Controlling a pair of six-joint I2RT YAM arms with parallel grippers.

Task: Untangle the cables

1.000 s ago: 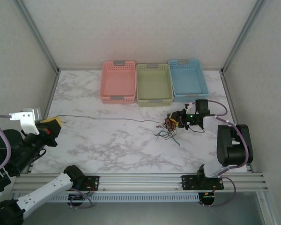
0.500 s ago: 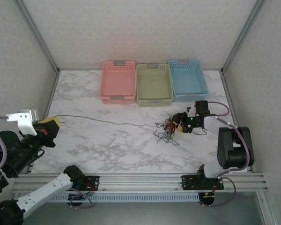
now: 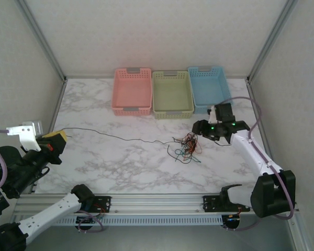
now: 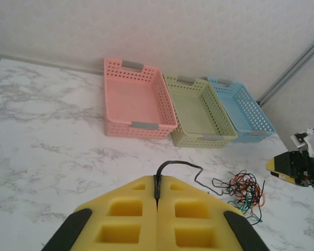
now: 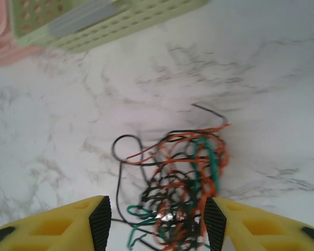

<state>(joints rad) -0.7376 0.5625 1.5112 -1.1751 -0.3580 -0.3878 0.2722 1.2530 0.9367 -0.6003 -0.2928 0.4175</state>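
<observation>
"The cables (image 3: 187,146), thin flexible wires in black, red-orange and green: where do they lie?"

"Most sit in a loose tangle on the white marble-patterned table (image 3: 120,162), right of its middle and in front of the pale green plastic basket (image 3: 172,112). One long black wire (image 4: 157,184) runs leftward out of the tangle, across the table to the left gripper (image 3: 56,140)."

"And that claw?"

"Its yellow foam pads (image 4: 125,219) are pressed flat together, with the end of the long black wire pinched in the seam between them (the left wrist view shows it curling out at the top). The gripper hangs at the table's left edge, well apart from the tangle."

"The right gripper (image 3: 198,127)?"

"Half open. In its own wrist view the two yellow fingers (image 5: 63,227) stand either side of the tangle. Whether they touch any wire I cannot tell. From above, the gripper sits just up and right of the tangle, near the front of the light blue plastic basket (image 3: 205,68)."

"Any other basket?"

"A pink plastic basket (image 3: 132,110), leftmost in the row along the back wall, with the green one in the middle."
</observation>
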